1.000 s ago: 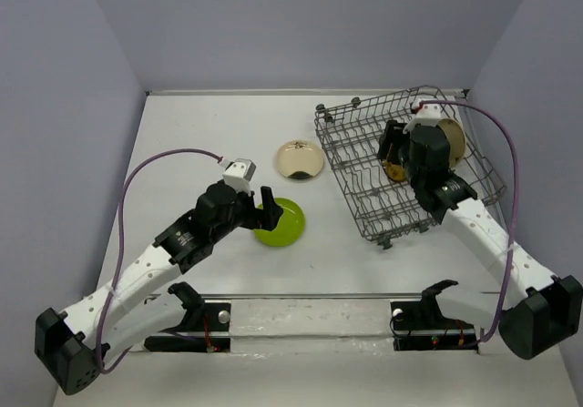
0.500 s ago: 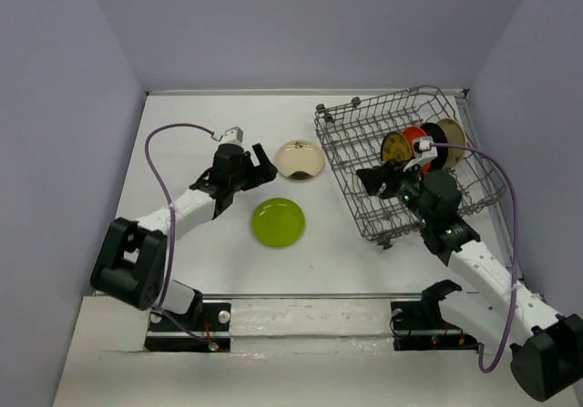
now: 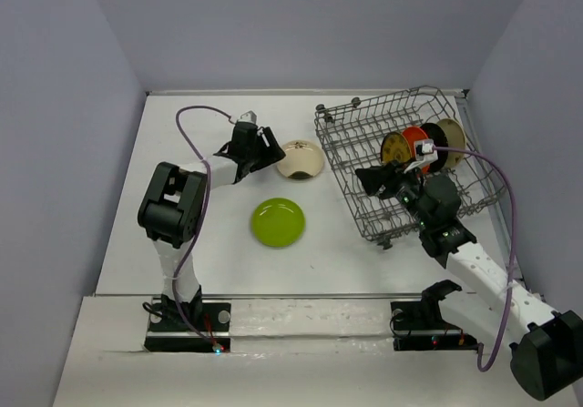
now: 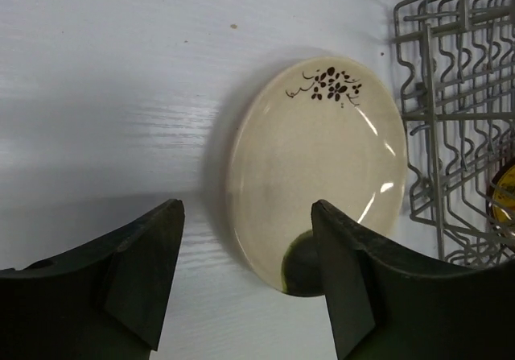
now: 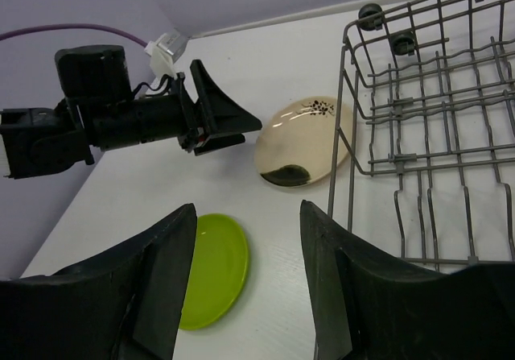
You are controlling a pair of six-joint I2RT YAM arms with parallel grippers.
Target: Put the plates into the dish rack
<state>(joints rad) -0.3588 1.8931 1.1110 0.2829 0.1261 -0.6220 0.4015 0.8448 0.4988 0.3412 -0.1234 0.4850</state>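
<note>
Your left gripper [image 4: 245, 215] has left the green plate [image 3: 278, 222]; jaws wide, it now brackets the cream plate [image 4: 322, 159], ready to grasp. The right gripper [image 5: 248, 211] is open and empty.

The left arm [image 3: 208, 165] reaches far forward, left pincer [image 4: 247, 213] spread — right arm [image 3: 475, 268] bent, right pincer [image 5: 248, 212] spread.

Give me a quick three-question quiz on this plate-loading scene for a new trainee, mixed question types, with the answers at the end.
1. True or false: the lime green plate lies flat on the table, outside the dish rack.
2. The left tool, at the cream plate's edge, is: A open, B clamped shut on it, C lifting it clear.
3. How many plates lie flat on the table?
Key: 1 true; 2 A; 3 two.
</note>
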